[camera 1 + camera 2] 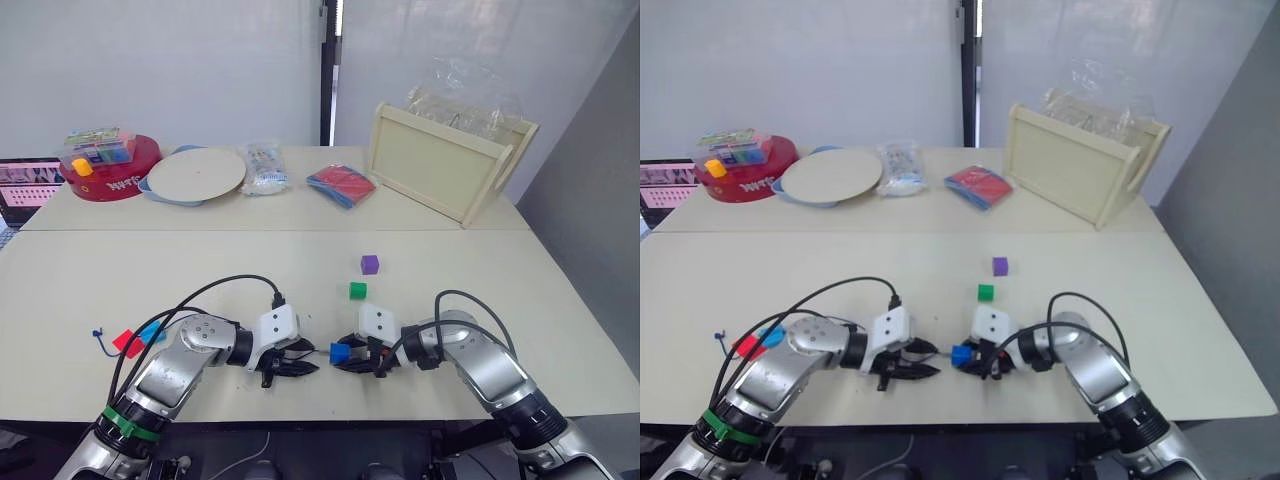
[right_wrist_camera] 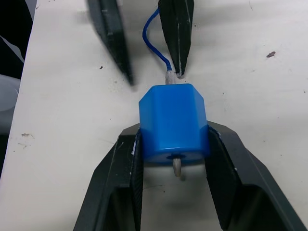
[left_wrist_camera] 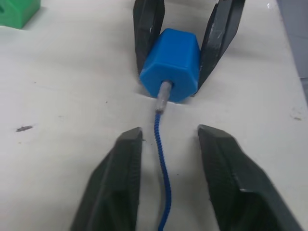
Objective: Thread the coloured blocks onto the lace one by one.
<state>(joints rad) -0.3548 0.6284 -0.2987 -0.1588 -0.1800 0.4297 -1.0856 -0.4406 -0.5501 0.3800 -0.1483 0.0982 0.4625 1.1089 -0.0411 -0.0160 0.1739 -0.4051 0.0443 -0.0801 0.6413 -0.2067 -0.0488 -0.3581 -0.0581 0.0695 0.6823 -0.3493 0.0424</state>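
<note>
My right gripper (image 2: 172, 133) is shut on a blue block (image 2: 173, 120) low over the table's front middle. The lace (image 3: 161, 159) enters the block's far hole. Its pale tip (image 2: 177, 166) pokes out of the near hole. My left gripper (image 3: 169, 134) is open just left of the block, its fingers (image 3: 126, 159) either side of the lace without pinching it. A red block (image 1: 127, 343) and another blue block (image 1: 152, 332) sit together at the front left by the lace's knotted end (image 1: 97, 335). A green block (image 1: 358, 290) and a purple block (image 1: 370, 264) lie loose behind the right gripper.
Along the back stand a round red tub (image 1: 112, 178), a round plate (image 1: 196, 175), a plastic bag (image 1: 262, 168), a red and blue packet (image 1: 340, 185) and a tilted wooden tray (image 1: 445, 160). Black cables (image 1: 225, 283) loop above both arms.
</note>
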